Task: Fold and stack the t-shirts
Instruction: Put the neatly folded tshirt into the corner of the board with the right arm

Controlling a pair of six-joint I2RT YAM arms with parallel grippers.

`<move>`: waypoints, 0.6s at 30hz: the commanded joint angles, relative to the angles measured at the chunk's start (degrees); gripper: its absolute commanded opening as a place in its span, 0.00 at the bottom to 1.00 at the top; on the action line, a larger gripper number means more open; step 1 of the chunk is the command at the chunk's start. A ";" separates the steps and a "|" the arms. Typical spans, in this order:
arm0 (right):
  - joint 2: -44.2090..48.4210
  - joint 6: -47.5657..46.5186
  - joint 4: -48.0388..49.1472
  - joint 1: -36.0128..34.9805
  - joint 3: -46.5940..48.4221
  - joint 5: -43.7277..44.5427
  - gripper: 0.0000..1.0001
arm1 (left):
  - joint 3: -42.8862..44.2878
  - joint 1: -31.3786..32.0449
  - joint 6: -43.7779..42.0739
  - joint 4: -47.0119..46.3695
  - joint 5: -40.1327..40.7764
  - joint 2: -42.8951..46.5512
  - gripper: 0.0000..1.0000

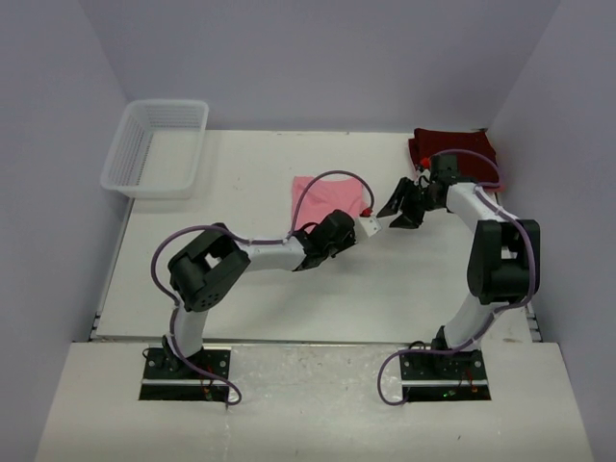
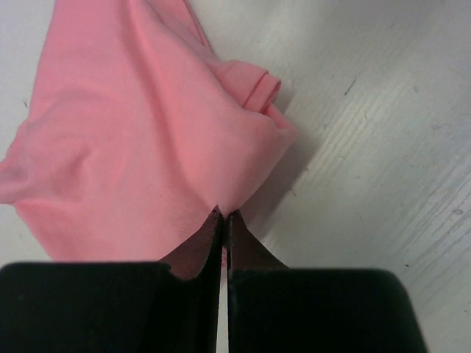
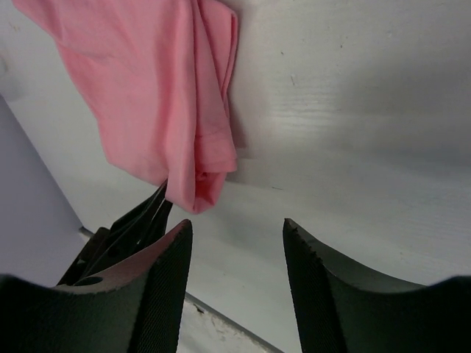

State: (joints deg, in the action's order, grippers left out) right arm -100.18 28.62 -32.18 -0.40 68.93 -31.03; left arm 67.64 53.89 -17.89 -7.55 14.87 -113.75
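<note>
A white lattice basket (image 1: 123, 164) sits at the table's (image 1: 250, 298) ten o'clock corner. The left arm (image 1: 207, 265) folds at the elbow and stretches its forearm toward three o'clock, low over the middle. The light pink t-shirt (image 1: 316, 197) lies bunched just past centre toward twelve o'clock. The left gripper (image 2: 224, 218) is clenched on its edge, cloth pinched between the tips. Facing it, the right gripper (image 3: 237, 234) hangs released, jaws apart and holding nothing. The right arm (image 1: 500, 255) bends over toward nine o'clock. The dark maroon t-shirt (image 1: 452, 146) lies folded at the two o'clock corner.
</note>
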 commanded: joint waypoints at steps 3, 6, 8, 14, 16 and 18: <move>-2.56 1.35 1.34 0.14 4.90 -6.40 0.55 | 2.94 -1.77 3.39 0.61 -4.15 5.29 0.00; -5.19 1.70 1.69 0.14 7.27 -10.79 0.58 | 2.68 -2.29 4.09 0.44 -5.03 6.26 0.00; -6.42 2.40 2.04 0.14 8.94 -11.69 0.59 | 2.41 -2.73 4.35 0.26 -5.73 6.88 0.00; -11.26 5.39 3.80 -0.74 12.28 -16.52 0.65 | 2.32 -3.61 4.71 0.08 -6.70 7.32 0.00; -13.37 6.44 4.40 -1.44 13.42 -17.92 0.67 | 2.50 -3.88 4.88 0.17 -7.05 7.32 0.00; -14.42 6.80 4.50 -2.14 15.09 -18.45 0.68 | 2.59 -3.97 4.97 0.17 -7.23 7.41 0.00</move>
State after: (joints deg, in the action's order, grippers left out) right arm -113.36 33.39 -29.30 -1.23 80.40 -44.86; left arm 68.47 50.50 -14.00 -6.28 9.10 -109.34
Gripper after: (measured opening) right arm 0.679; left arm 0.008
